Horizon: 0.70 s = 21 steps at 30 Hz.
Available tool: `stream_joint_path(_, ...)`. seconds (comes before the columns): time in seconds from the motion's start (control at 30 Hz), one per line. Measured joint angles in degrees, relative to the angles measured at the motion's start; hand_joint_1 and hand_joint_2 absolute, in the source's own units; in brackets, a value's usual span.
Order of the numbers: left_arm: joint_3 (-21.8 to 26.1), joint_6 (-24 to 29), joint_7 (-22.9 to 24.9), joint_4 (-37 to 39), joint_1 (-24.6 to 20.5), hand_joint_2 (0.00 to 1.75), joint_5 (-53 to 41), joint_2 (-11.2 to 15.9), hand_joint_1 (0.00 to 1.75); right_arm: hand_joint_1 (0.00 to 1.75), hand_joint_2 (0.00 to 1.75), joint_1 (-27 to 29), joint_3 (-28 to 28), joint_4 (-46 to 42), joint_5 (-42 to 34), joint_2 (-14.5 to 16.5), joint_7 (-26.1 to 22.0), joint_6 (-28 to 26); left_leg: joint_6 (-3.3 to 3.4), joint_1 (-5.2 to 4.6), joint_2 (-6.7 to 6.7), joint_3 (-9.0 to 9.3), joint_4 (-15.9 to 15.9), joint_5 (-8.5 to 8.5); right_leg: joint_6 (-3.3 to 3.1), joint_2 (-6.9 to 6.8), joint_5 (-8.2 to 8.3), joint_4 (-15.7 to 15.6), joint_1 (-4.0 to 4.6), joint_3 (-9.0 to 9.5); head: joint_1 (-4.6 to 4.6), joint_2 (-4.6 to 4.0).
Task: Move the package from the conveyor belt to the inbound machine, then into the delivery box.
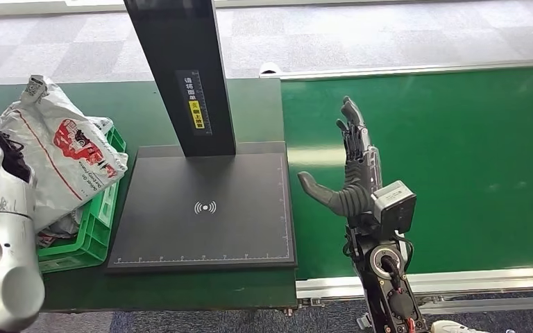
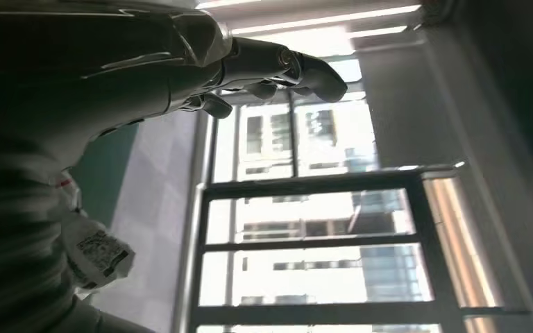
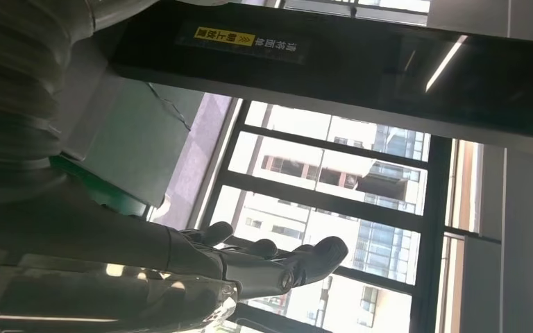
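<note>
Package lies in the green delivery box, left of the inbound machine, on top of other bags. Looks delivered, so the task seems finished. Conveyor belt bare. Right hand raised over belt, fingers spread, holding nothing. Left hand lifted, loosely open, empty.

Black post blocks scan pad rear; front open.
</note>
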Motion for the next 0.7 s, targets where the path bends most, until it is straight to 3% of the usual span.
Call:
stream_joint_path(0.07,-2.89,5.09,-1.68,-9.41,4.86,1.75,0.79,-1.41,0.0,0.0,1.75,-0.09,-0.01,0.23,0.0,0.01,0.0,-0.03,0.0,0.0,-0.07,-0.02,0.01,-0.02,0.02,-0.03,-0.03,-0.02,0.0,-0.01,0.01,0.0)
stream_joint_path(0.17,-6.48,7.71,-1.37,-18.21,9.08,1.75,2.23,-2.13,0.0,0.0,1.75,-0.31,0.0,0.53,0.01,0.01,0.0,-0.03,0.01,0.01,-0.19,-0.07,0.0,-0.04,0.04,-0.12,-0.06,-0.03,0.0,0.0,0.01,0.0)
stream_joint_path(0.4,-9.59,8.73,-1.96,-26.24,12.23,1.75,3.41,-2.25,0.0,0.0,1.75,-0.35,0.01,0.82,0.02,0.03,0.0,-0.03,0.0,0.02,-0.15,-0.02,-0.01,-0.01,0.02,-0.1,-0.03,-0.02,0.02,0.01,0.0,0.0)
stream_joint_path(0.53,-12.12,13.74,-4.95,-35.58,16.41,1.75,-1.83,-2.48,0.0,0.0,1.75,-0.44,-0.01,1.2,0.02,0.05,0.0,-0.16,0.0,0.02,-0.08,-0.02,0.0,-0.03,0.02,-0.05,-0.04,-0.01,0.02,0.0,0.01,0.0)
stream_joint_path(0.6,-16.0,15.71,-4.5,-42.19,20.5,1.75,-6.41,-2.49,0.0,0.0,1.75,-0.81,-0.03,1.76,0.03,0.03,0.0,-0.4,0.03,-0.03,-0.08,0.01,0.0,-0.1,0.07,-0.05,-0.09,-0.04,-0.02,-0.01,-0.02,0.0)
stream_joint_path(0.7,-24.83,12.16,-0.33,-48.31,26.55,1.75,-12.57,-2.29,0.0,0.0,1.75,-1.27,-0.26,2.57,0.04,-0.13,-0.17,-0.97,0.11,-0.09,-0.25,0.03,0.0,-0.2,0.26,-0.16,-0.25,-0.09,-0.09,0.09,0.01,0.0)
